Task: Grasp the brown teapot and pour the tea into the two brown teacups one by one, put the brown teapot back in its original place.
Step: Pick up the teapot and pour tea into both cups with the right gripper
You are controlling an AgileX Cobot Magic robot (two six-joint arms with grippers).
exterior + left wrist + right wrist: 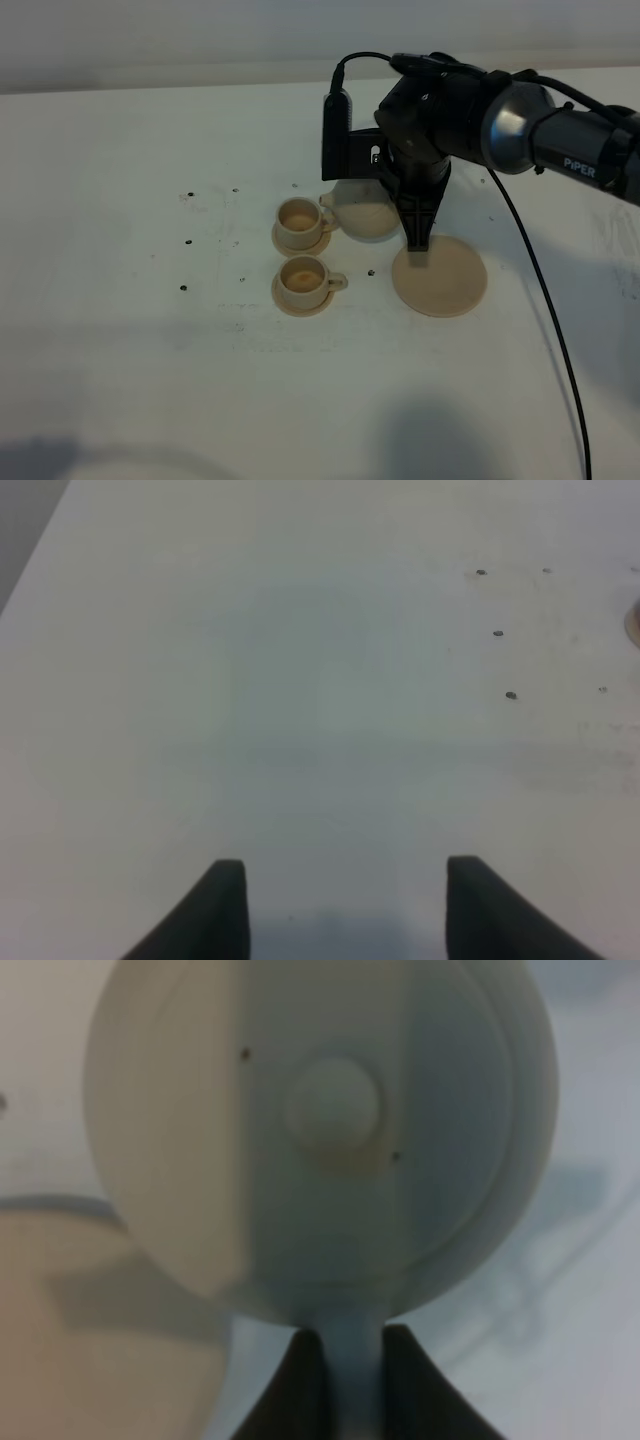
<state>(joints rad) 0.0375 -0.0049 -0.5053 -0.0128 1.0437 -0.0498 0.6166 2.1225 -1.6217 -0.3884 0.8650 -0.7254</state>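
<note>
Just beside the large saucer [445,280], on its teacup side, the brown teapot [365,212] was held off its resting place, its loop handle pinched in the closed right gripper [418,237] and its spout toward the rear teacup [300,222]. Grasping appeared done. Pouring into that cup and the front teacup [303,280], then the return, seemingly remained, though cup contents were unclear. Well away from the saucer, the left gripper [345,880] hung empty, jaws apart.

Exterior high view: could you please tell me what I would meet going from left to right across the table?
Small pale tan cylindrical far teacup and matching near teacup, level with each other → round pale tan clay teapot → wide flat pale tan saucer disc.
</note>
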